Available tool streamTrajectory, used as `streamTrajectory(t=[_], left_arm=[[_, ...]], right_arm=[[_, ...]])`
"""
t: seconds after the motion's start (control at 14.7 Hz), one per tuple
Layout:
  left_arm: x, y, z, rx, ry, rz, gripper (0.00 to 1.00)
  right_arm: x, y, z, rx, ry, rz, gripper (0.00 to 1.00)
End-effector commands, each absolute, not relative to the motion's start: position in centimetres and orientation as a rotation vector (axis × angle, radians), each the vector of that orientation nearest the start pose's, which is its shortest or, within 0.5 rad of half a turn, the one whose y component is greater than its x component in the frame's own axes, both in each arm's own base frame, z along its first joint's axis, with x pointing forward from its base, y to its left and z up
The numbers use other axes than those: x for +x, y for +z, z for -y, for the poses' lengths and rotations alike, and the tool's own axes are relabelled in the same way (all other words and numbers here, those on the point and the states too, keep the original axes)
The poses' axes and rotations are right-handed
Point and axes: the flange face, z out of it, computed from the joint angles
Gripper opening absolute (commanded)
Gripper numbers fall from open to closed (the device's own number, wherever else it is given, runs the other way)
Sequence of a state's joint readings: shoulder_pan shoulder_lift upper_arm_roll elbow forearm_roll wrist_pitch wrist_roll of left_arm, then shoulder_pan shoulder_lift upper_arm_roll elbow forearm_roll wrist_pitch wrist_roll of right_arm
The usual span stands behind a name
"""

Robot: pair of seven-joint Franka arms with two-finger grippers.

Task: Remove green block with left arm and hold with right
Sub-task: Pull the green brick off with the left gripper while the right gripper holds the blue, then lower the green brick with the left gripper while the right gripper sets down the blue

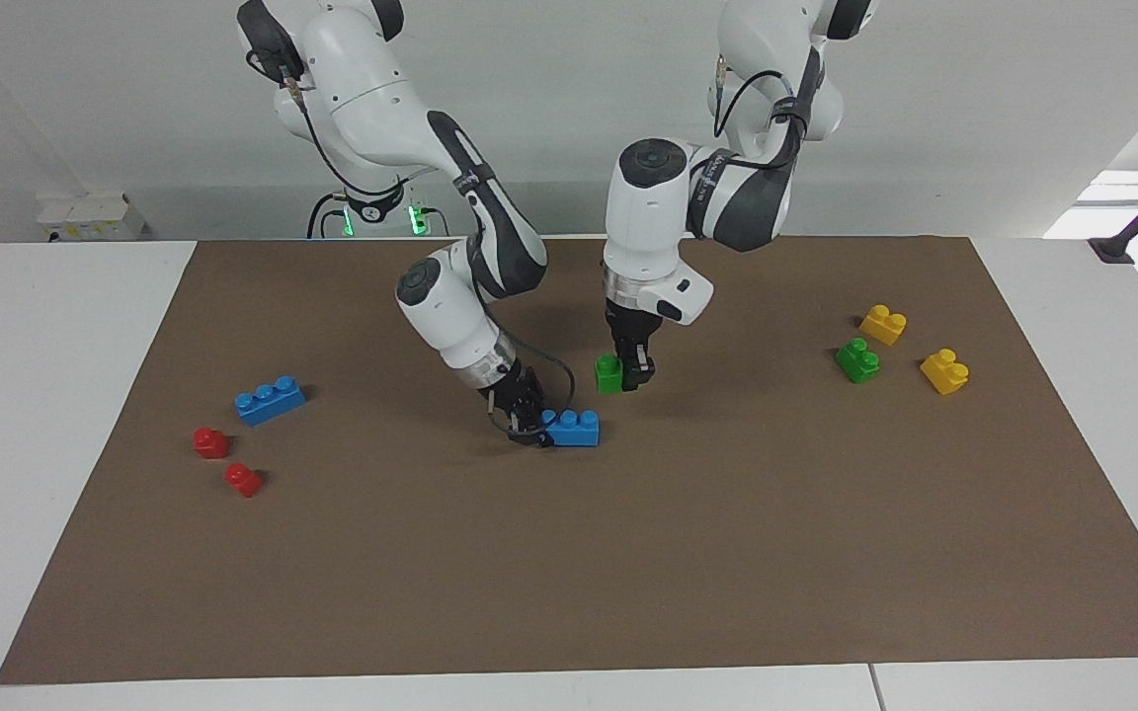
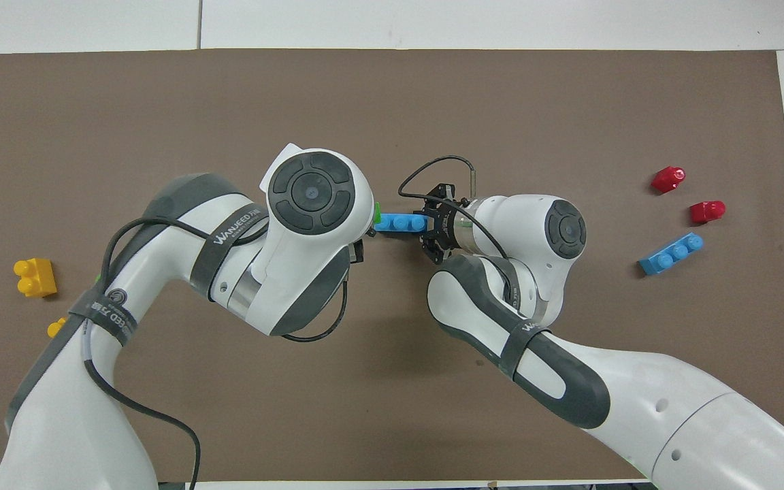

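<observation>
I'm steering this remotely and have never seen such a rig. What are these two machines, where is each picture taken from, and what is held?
These are two white robot arms at a table with a brown mat. One picture looks at them from across the table; the other looks down from above their own end, so the sides are swapped.

The left gripper, on the arm with the white boxy hand, holds the green block well above the mat. The right gripper, black, is shut on the end of a blue brick lying on the mat.

Loose pieces: toward the right arm's end, another blue brick and two red blocks; toward the left arm's end, a second green brick and two yellow bricks.
</observation>
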State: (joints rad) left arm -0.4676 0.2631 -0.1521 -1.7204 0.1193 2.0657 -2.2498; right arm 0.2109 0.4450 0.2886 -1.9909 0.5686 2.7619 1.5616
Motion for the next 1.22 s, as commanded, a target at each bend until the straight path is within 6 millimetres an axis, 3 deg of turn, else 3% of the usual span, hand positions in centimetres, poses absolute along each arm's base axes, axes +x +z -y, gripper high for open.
streamTrajectory(t=[0.0, 0.14, 0.27, 0.41, 0.54, 0.88, 1.16], left_arm=[[53.3, 43.3, 32.2, 2.329, 0.123, -2.074, 0.0], [54.2, 42.4, 29.1, 2.431, 0.114, -2.0, 0.0], [55.0, 41.5, 25.8, 2.51, 0.099, -1.93, 0.0], [56.0, 40.8, 21.9, 2.56, 0.042, -1.86, 0.0], [56.9, 40.3, 17.8, 2.626, -0.001, -1.768, 0.0], [57.0, 38.4, 10.4, 2.75, -0.01, -1.574, 0.0], [56.8, 36.9, 4.8, 2.826, 0.013, -1.401, 0.0]], right_arm=[[60.0, 30.2, -25.9, -1.834, 0.296, -1.895, 0.0], [62.1, 33.1, -22.6, -1.895, 0.32, -1.85, 0.0], [64.0, 35.5, -17.1, -1.945, 0.352, -1.814, 0.0], [65.3, 37.1, -11.2, -2.011, 0.388, -1.77, 0.0], [65.7, 37.0, -3.7, -2.027, 0.389, -1.757, 0.0], [64.6, 34.9, 5.1, -2.09, 0.403, -1.752, 0.0], [64.2, 33.6, 8.3, -2.103, 0.398, -1.755, 0.0]])
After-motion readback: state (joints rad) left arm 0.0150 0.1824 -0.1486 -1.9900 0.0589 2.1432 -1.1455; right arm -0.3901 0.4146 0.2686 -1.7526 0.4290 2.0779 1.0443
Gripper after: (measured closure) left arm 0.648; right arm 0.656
